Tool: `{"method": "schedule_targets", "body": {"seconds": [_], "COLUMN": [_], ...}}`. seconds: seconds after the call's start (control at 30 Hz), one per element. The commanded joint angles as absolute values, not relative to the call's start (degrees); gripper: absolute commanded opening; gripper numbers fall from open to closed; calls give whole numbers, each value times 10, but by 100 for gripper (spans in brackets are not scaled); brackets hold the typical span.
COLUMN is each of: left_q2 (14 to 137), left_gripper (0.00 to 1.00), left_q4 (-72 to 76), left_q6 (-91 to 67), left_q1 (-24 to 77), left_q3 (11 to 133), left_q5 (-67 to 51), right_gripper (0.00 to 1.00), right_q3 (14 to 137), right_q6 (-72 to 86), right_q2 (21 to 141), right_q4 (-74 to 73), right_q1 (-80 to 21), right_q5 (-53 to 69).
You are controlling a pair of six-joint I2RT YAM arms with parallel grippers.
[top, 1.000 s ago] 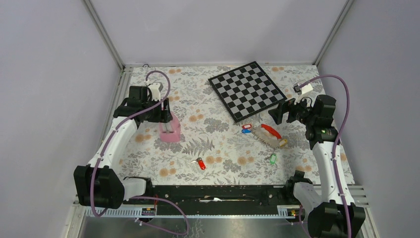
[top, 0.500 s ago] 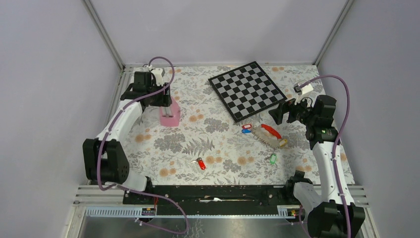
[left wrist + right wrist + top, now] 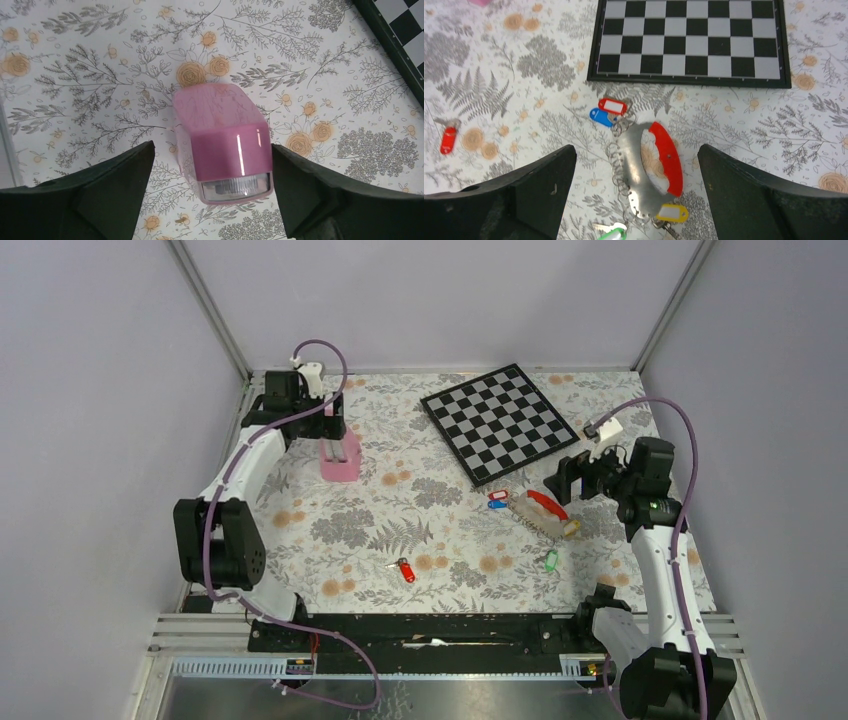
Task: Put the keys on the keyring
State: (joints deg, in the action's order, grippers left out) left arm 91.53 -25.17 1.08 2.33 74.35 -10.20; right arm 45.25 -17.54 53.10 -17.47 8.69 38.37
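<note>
Near the table's point(image 3: 330, 550) near edge lies a lone red-tagged key point(image 3: 405, 571). Right of centre, the keyring point(image 3: 540, 513) is unmoved, with the right gripper point(image 3: 562, 476) spread wide just beyond. Toward the far left corner, the left gripper point(image 3: 334, 433) has let go of the pink block point(image 3: 340, 462), jaws wide.

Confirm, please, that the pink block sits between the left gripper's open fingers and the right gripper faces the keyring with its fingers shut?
Not quite: the right gripper is open, not shut; the right wrist view shows its fingers wide apart, facing the keyring. The pink block does sit between the open fingers of the left gripper.
</note>
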Motion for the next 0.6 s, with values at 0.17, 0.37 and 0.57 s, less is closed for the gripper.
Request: {"method": "schedule_targets", "body": {"seconds": [0.17,0.37,0.57], "left_q2": [787,693,654], "left_gripper": [99,99,99], "left_q4": [-173,-179,-222], "left_q6": [65,88,133], "left_q1": [22,47,94], "left_q3": [744,680,629], "left_q5": [-124,-277,-391], "right_gripper": [87,60,49], "right_q3": [425,400,413], "right_q6": [-361,-364,-376], "right_q2": [557,613,668], "right_q4": [-317,-300,-293], "right_q1": [43,-75,-95], "right_q5": [310,217,210]}}
